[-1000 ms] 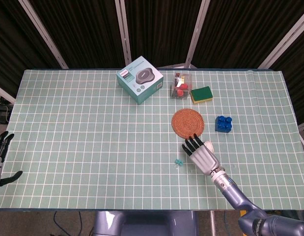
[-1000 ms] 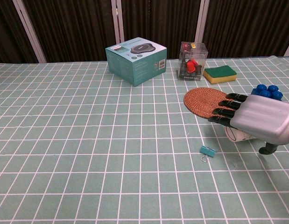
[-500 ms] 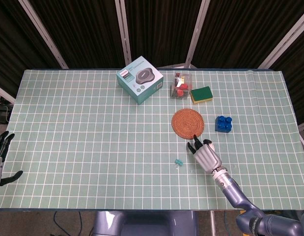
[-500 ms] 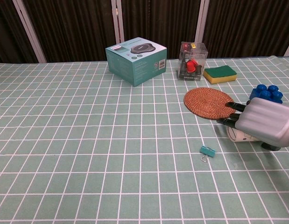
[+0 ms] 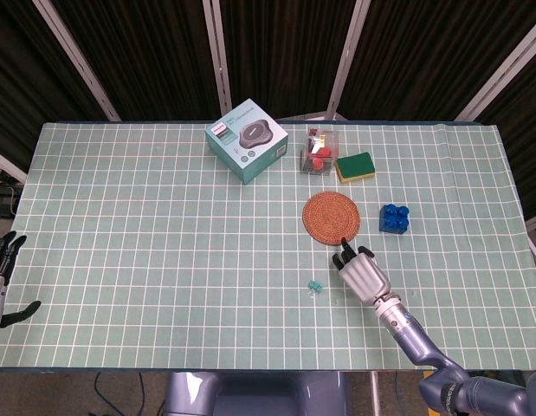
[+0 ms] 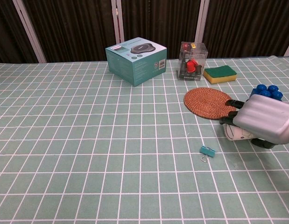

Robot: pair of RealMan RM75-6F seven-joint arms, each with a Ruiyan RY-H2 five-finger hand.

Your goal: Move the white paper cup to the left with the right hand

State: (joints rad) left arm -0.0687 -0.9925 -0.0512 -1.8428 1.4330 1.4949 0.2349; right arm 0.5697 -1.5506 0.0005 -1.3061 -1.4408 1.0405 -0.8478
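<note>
Green checked cloth covers the table (image 5: 164, 260), with dark slatted panels behind the far edge. Nearest, at the left edge and off the cloth, the left hand (image 5: 1, 264) shows only in the head view, fingers apart and holding nothing. On the right, the right hand (image 6: 263, 120) lies palm down over the cup (image 6: 238, 134), its dark fingers curled round it; the chest view shows the cup's white wall under the palm, while the head view hides the cup beneath the hand (image 5: 361, 273). Just left of it lies a small teal clip (image 6: 207, 151). Beyond that, bare cloth runs to the left edge. Just past the fingertips sits a round woven mat (image 5: 332, 216), with blue blocks (image 5: 394, 217) to its right. Farther back stand a clear box (image 6: 193, 61) of red pieces, a green sponge (image 6: 220, 73) beside it, and a teal carton (image 6: 136, 60) to the left.
</note>
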